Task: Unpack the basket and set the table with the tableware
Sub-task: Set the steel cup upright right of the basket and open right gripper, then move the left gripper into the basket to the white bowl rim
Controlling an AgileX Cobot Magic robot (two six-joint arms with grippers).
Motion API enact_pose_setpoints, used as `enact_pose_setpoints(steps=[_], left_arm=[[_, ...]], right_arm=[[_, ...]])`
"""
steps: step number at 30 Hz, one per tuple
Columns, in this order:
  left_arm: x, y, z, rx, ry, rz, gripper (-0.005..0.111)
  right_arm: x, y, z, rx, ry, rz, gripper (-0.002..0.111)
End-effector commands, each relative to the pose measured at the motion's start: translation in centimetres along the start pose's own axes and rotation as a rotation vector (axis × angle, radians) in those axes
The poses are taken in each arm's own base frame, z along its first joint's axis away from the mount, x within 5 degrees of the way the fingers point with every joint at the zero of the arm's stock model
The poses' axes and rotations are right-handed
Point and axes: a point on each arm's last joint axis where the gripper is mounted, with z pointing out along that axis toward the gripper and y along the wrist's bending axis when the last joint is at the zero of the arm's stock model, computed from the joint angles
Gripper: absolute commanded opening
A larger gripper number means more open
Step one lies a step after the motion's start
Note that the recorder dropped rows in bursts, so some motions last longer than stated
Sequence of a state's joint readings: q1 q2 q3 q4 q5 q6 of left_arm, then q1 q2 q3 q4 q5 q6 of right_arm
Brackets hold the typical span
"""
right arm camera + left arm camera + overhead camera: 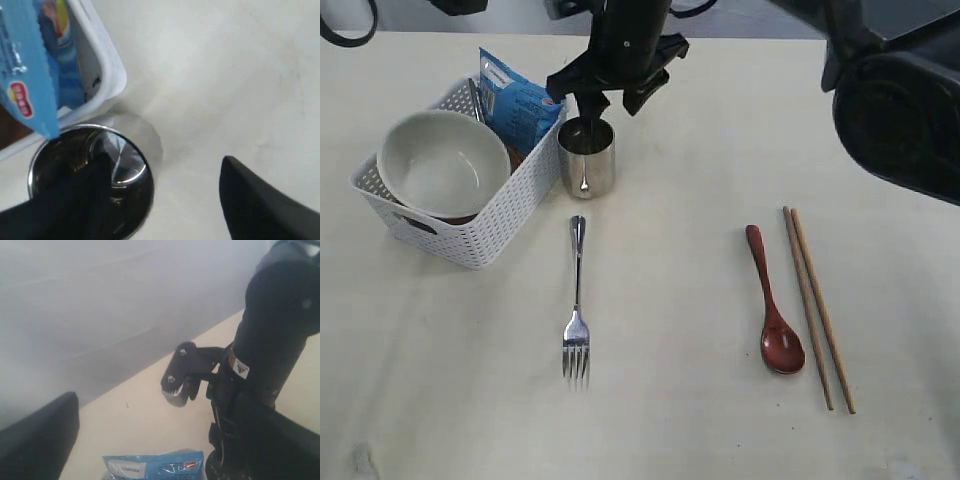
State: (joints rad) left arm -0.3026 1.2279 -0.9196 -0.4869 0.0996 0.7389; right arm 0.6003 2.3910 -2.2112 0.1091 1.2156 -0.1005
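The steel cup stands upright on the table just right of the white basket. My right gripper hangs over it, open: one finger is above the cup's mouth, the other is outside, and neither presses the wall. The basket holds the cream bowl on a brown plate edge. A fork, a dark red spoon and chopsticks lie on the table. My left gripper is open and empty behind the basket.
A blue snack packet leans in the basket's back corner, close to the cup and the right gripper. A thin steel handle sticks up beside it. The right arm's dark bulk fills the upper right.
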Motion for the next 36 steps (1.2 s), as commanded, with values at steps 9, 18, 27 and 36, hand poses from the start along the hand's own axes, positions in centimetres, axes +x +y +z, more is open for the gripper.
enact_pose_setpoints(steps=[9,18,27,36], left_arm=[[0.4,-0.2,-0.1,0.021,0.028,0.012,0.078],[0.1,0.1,-0.1,-0.014,-0.002,0.070,0.078],[0.1,0.1,-0.1,-0.014,-0.004,-0.002,0.078],[0.9,0.0,1.3,0.032,0.088,-0.035,0.078]], right_arm=[[1.6,-3.7,-9.9,0.100,-0.125,0.011,0.060],[7.7,-9.4,-7.1,0.105,-0.086,0.128,0.060],[11.3,-10.7,-8.0,0.172,-0.239,0.097,0.060],[13.1,-8.0,-13.0,0.174,-0.375,0.028,0.060]])
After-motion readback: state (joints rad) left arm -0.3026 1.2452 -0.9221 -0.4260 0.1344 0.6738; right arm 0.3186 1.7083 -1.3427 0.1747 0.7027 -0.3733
